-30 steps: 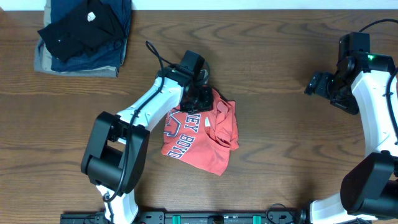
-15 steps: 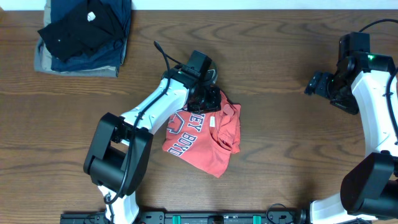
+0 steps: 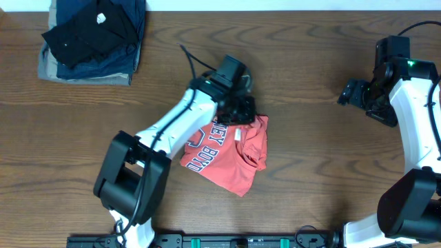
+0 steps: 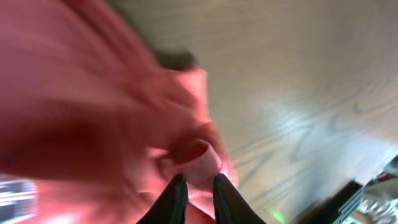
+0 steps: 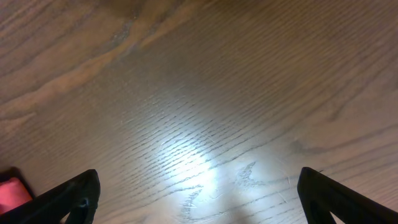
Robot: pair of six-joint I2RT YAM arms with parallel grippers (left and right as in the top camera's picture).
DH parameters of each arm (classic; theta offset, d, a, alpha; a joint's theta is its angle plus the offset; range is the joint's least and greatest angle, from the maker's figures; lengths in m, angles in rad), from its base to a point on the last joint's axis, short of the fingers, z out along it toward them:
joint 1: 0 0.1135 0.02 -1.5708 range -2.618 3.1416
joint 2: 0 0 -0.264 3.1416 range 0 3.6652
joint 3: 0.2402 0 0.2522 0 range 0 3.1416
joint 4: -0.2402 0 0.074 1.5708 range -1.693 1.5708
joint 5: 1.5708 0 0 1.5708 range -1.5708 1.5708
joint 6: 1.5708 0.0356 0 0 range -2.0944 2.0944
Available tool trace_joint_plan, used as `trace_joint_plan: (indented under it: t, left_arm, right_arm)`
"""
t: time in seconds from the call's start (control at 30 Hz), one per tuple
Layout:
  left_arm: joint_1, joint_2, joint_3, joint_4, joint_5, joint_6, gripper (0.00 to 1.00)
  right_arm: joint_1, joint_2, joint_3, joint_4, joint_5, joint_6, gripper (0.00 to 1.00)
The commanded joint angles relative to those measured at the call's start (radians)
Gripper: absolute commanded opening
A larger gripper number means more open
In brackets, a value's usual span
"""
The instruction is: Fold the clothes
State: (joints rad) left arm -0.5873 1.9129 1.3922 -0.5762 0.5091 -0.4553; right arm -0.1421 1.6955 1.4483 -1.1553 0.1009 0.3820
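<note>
The clothes are one orange-red T-shirt (image 3: 231,158) with dark and white lettering, lying crumpled in the middle of the table. My left gripper (image 3: 239,110) is at the shirt's upper edge, shut on a fold of its fabric. In the left wrist view the two dark fingertips (image 4: 176,193) pinch a bunched pink-red fold of the T-shirt (image 4: 99,124) just above the wood. My right gripper (image 3: 350,93) hangs over bare wood at the far right, open and holding nothing. In the right wrist view its fingers (image 5: 81,193) stand wide apart and a sliver of the T-shirt (image 5: 9,193) shows at the lower left.
A stack of folded black, navy and khaki garments (image 3: 93,38) sits at the table's back left corner. The wooden table (image 3: 310,158) lies bare between the shirt and the right arm. The left arm's cable (image 3: 196,62) loops behind its wrist.
The left gripper has moved to the right and slightly up, pulling the shirt's upper edge along with it. The right arm has stayed still.
</note>
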Motion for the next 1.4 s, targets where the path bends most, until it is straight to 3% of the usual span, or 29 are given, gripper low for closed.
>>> trace_joint_plan:
  t: [0.0, 0.13, 0.43, 0.7, 0.8, 0.9, 1.0, 1.2, 1.37]
  left_arm:
    - [-0.069, 0.002, 0.020, 0.008, -0.092, -0.045, 0.17]
    - [-0.137, 0.031, 0.020, 0.036, -0.161, -0.048, 0.17]
    - [-0.196, 0.103, 0.019, 0.053, -0.159, -0.048, 0.17]
    - [-0.196, -0.076, 0.071, -0.061, -0.145, 0.002, 0.17]
    - [-0.181, -0.176, 0.072, -0.089, -0.200, 0.012, 0.30]
    - [-0.153, -0.226, 0.072, -0.138, -0.303, 0.012, 0.50]
    - [-0.102, -0.218, 0.068, -0.187, -0.342, 0.006, 0.61]
    - [0.018, -0.113, 0.048, -0.211, -0.330, -0.064, 0.64]
    - [0.066, 0.017, 0.048, -0.142, -0.175, -0.067, 0.64]
  right_arm:
    - [-0.001, -0.008, 0.009, 0.000, -0.001, -0.009, 0.99]
    - [-0.001, -0.008, 0.009, 0.000, -0.001, -0.009, 0.99]
    - [-0.001, -0.008, 0.009, 0.000, -0.001, -0.009, 0.99]
    - [-0.001, -0.008, 0.009, 0.000, -0.001, -0.009, 0.99]
    - [-0.001, -0.008, 0.009, 0.000, -0.001, -0.009, 0.99]
    - [-0.001, -0.008, 0.009, 0.000, -0.001, -0.009, 0.99]
    - [-0.001, -0.008, 0.009, 0.000, -0.001, -0.009, 0.99]
    - [-0.001, -0.008, 0.009, 0.000, -0.001, -0.009, 0.99]
    - [-0.001, -0.008, 0.009, 0.000, -0.001, -0.009, 0.99]
